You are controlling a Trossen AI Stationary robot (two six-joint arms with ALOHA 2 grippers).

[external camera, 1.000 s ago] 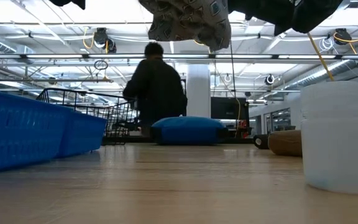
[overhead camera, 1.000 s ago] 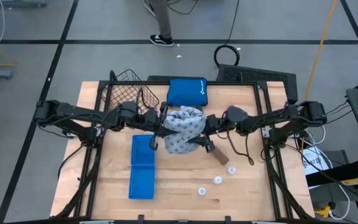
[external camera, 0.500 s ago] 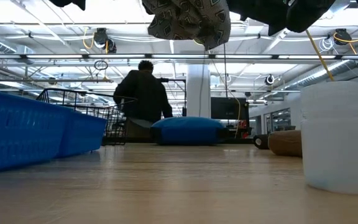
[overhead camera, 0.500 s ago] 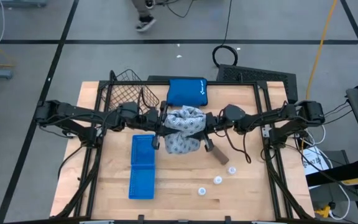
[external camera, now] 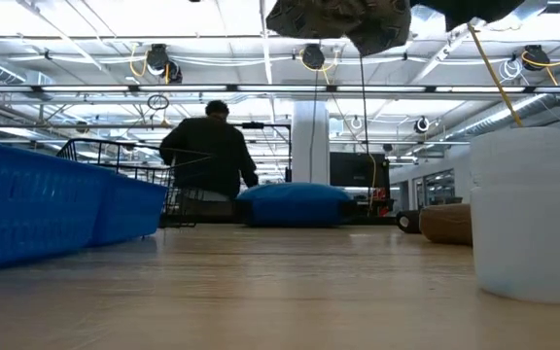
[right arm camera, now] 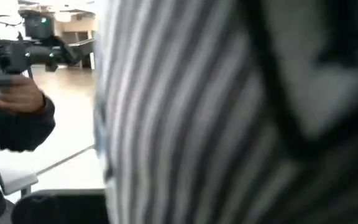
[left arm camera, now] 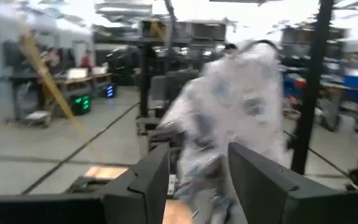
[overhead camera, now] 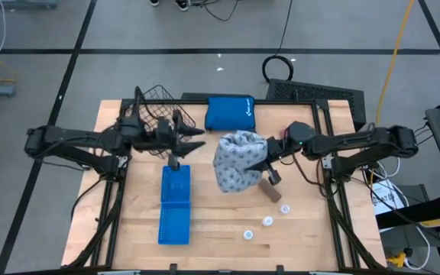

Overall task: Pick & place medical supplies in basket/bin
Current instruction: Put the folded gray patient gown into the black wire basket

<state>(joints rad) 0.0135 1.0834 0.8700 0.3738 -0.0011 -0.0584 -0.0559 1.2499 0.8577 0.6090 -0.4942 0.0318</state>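
right end effector (overhead camera: 270, 162) clamps fabric pack (overhead camera: 237, 159) aloft

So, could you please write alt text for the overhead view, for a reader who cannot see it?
Seen from above, the right gripper holds a pale patterned fabric pack raised over the middle of a wooden table. The left gripper, open and empty, sits between a wire-mesh basket and a blue two-compartment tray. Three white discs lie on the table's near right part.

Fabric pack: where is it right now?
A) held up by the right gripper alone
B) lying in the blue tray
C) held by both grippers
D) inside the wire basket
A: the fabric pack hangs from the right gripper; the left gripper is apart from it, fingers open.
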